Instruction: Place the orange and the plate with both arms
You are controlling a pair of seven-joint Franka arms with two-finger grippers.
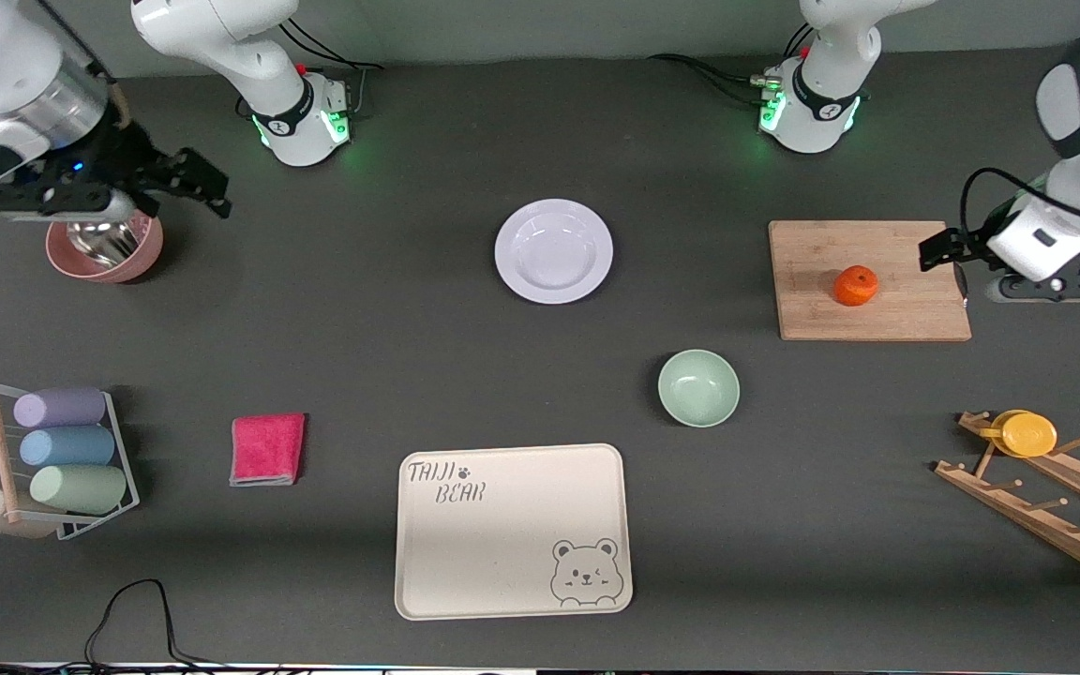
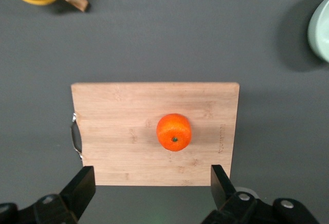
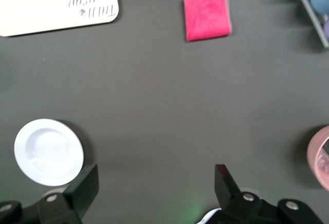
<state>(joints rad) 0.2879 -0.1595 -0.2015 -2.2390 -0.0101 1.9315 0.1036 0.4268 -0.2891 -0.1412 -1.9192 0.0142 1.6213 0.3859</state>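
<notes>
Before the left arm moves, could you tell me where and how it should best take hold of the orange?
Grip the orange across its round middle, coming straight down. It sits alone on the cutting board, stem end up, and the left gripper is open wide.

only readable thing is on the cream tray (image 1: pixel 514 532) sitting near the worktop's edge closest to the front camera, about midway along it. it says "taiji bear" in outlined letters at one corner, with a little paw print after "taiji". the diagonally opposite corner has a winking bear face drawn on it. the right wrist view catches the same lettering (image 3: pixel 93 4) upside down.
</notes>
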